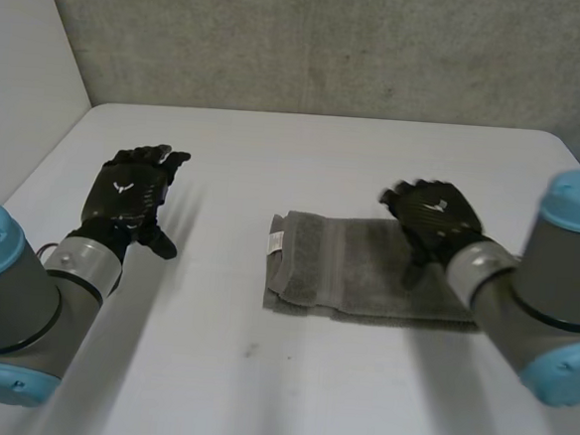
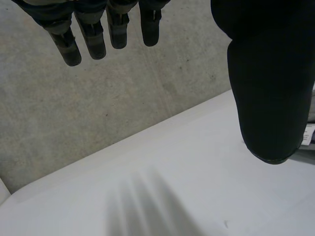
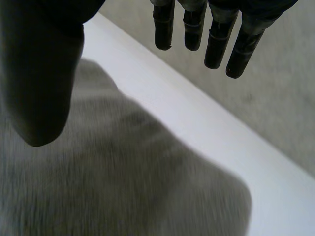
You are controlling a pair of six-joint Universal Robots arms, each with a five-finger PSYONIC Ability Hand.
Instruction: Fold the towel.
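Observation:
A grey towel lies folded into a long strip right of the table's middle, with a small white label at its left end. My right hand hovers over the towel's right part, fingers straight and apart from the thumb, holding nothing. In the right wrist view the towel spreads under the palm, below the fingers and the thumb. My left hand floats over bare table well left of the towel, open and empty. Its fingers and thumb hang straight in the left wrist view.
The white table ends at a grey concrete wall at the back, and a pale wall rises along the left. The far table edge runs well beyond the towel. Bare tabletop lies under my left hand.

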